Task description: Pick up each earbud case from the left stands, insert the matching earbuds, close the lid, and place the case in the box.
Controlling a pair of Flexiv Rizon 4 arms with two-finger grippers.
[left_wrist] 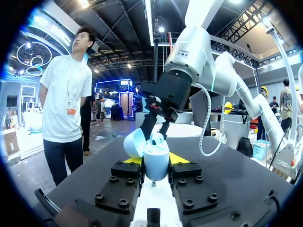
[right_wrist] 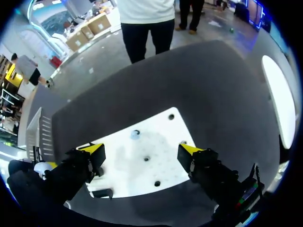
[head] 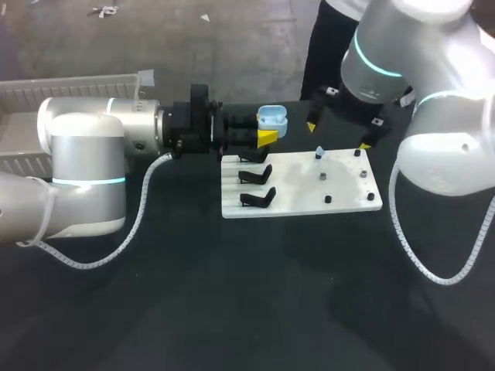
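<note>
The left gripper (left_wrist: 156, 166) is clamped on the pale blue, rounded plastic earbud case (left_wrist: 155, 156), which stands upright between its yellow tips with the lid hinged open. The right gripper (right_wrist: 142, 152) hangs over the flat white stand board (right_wrist: 162, 136), fingers wide apart and holding nothing. A small blue earbud (right_wrist: 136, 134) sits on the board just ahead of them.

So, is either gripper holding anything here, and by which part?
The left gripper holds the open case by the sides of its lower body. The right gripper is open and holds nothing.
</note>
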